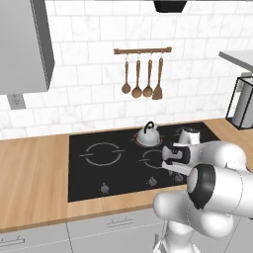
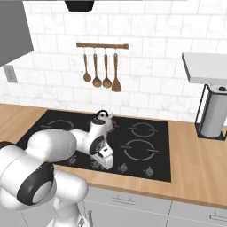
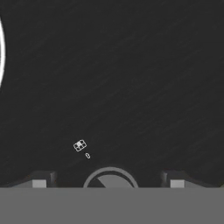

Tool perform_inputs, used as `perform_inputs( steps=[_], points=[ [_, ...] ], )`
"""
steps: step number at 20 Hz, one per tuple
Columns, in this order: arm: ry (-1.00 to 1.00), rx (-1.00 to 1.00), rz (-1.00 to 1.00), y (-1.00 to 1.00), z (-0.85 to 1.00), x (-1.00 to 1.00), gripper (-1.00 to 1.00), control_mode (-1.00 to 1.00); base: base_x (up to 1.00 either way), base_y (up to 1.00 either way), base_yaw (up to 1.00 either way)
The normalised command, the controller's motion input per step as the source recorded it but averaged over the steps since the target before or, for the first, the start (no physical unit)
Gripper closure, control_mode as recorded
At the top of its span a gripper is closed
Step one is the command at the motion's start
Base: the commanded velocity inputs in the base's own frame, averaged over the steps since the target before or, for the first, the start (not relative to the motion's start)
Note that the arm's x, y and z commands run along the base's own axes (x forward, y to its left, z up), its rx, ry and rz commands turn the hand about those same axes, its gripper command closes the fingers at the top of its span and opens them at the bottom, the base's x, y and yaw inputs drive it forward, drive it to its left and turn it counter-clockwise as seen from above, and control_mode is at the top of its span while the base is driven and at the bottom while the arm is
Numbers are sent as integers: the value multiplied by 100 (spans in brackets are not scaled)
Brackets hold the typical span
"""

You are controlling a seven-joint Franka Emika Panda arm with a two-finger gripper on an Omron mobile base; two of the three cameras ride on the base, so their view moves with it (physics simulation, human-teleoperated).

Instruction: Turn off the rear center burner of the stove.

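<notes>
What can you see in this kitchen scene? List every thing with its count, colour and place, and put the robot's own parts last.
stove: one, black glass, set in the counter.
rear center burner: one, red-rimmed, under the kettle.
kettle: one, silver, rear centre of the stove.
knobs: four, grey, one between the finger tips.
wooden utensils: four, brown, on a wall rail.
paper towel roll: one, white, right counter.
counter: one, wood.
gripper: one, dark tips, either side of one knob.

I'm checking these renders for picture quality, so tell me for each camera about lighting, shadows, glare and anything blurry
Left base view: even flat light, no glare on the stove, the kettle soft-edged. Right base view: same flat light, faint shadow behind the utensil rail, the arm's shell brightly shaded. Hand view: dark, nearly all black glass with faint streaks, a knob cut off at the bottom between the gripper tips, tiny label marks slightly fuzzy.
</notes>
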Motion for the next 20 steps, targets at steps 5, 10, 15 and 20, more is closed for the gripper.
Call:
perform_inputs(
  steps=[5, 10, 15, 20],
  points=[
    [0, 0, -2, 9, -50, -38, 100, -100, 0, 0, 0],
    [0, -1, 0, 19, -49, -49, 100, -100, 0, 0, 0],
    [0, -1, 0, 29, -49, -51, 100, -100, 0, 0, 0],
    [1, -2, 0, 41, -48, -52, 100, -100, 0, 0, 0]
  ],
)
